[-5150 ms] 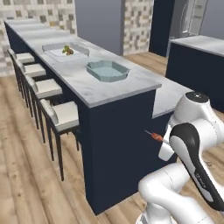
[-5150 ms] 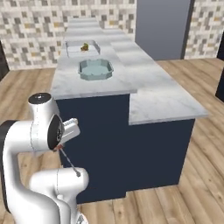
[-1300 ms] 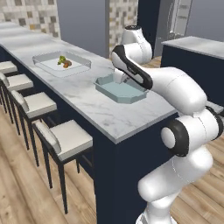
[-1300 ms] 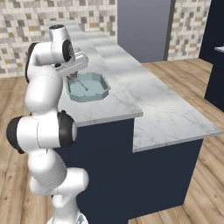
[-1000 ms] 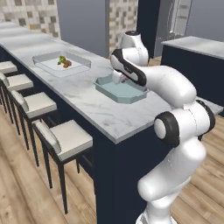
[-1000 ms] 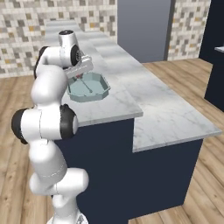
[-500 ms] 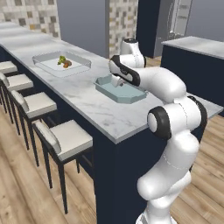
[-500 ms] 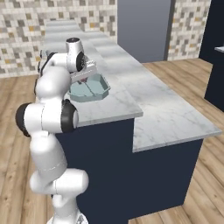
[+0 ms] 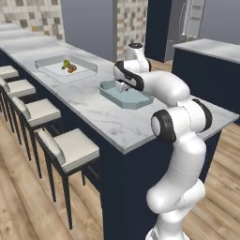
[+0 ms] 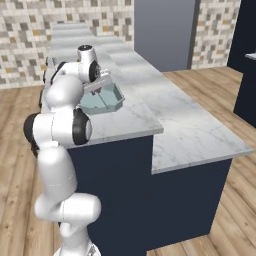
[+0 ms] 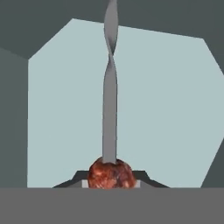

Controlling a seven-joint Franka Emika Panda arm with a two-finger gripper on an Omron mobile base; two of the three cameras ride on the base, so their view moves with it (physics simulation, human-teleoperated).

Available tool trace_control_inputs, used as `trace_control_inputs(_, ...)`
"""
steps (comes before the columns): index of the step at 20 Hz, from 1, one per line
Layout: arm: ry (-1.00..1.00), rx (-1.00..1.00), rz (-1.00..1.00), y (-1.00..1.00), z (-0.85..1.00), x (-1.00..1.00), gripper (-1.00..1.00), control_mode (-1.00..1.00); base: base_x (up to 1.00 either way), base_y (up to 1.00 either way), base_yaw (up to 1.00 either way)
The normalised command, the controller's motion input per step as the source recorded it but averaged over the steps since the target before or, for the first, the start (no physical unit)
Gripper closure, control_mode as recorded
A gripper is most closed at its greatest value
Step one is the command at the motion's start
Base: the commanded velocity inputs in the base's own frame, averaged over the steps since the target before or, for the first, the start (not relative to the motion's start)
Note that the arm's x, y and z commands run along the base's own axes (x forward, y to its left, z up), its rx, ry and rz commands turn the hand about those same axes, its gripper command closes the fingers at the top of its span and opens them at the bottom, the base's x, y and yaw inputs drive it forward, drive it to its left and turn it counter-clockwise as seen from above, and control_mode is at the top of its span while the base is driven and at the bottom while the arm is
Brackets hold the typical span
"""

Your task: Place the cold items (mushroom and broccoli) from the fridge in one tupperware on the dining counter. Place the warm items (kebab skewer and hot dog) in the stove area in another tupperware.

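Observation:
My gripper (image 11: 111,180) is shut on the kebab skewer (image 11: 110,113). A reddish meat chunk sits between the fingertips, and the twisted grey rod points away over the pale floor of the teal tupperware (image 11: 166,96). In the left base view the gripper (image 9: 123,87) reaches down into that tupperware (image 9: 110,92) on the dining counter (image 9: 89,110). The right base view shows the gripper (image 10: 100,88) low over the tupperware (image 10: 106,105). A clear tupperware (image 9: 49,65) farther along holds the broccoli and mushroom (image 9: 68,66). The hot dog is out of view.
Cushioned stools (image 9: 70,145) line the counter's left side. A lower counter section (image 10: 200,135) steps out to the right of the arm. Behind stand a fridge (image 9: 187,23) and another dark counter (image 9: 211,49).
The base drove up to the counter since the oldest frames. Over the last second the hand has dropped lower into the teal tupperware, still holding the skewer.

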Motion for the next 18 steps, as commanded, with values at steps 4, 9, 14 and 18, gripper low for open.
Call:
trace_control_inputs(4,0.0,0.0,0.2,-0.68,-0.13,0.21,-1.0,-1.0,0.0,0.0,0.0)
trace_control_inputs(9,-0.01,0.15,0.12,-0.72,0.0,0.16,-1.0,-1.0,0.0,0.0,0.0)
trace_control_inputs(14,-0.07,0.25,0.14,-0.53,0.46,-0.09,-1.0,-1.0,0.0,0.0,0.0)
trace_control_inputs(18,-0.21,0.13,0.21,-0.96,0.94,-0.68,-1.0,-1.0,0.0,0.0,0.0)
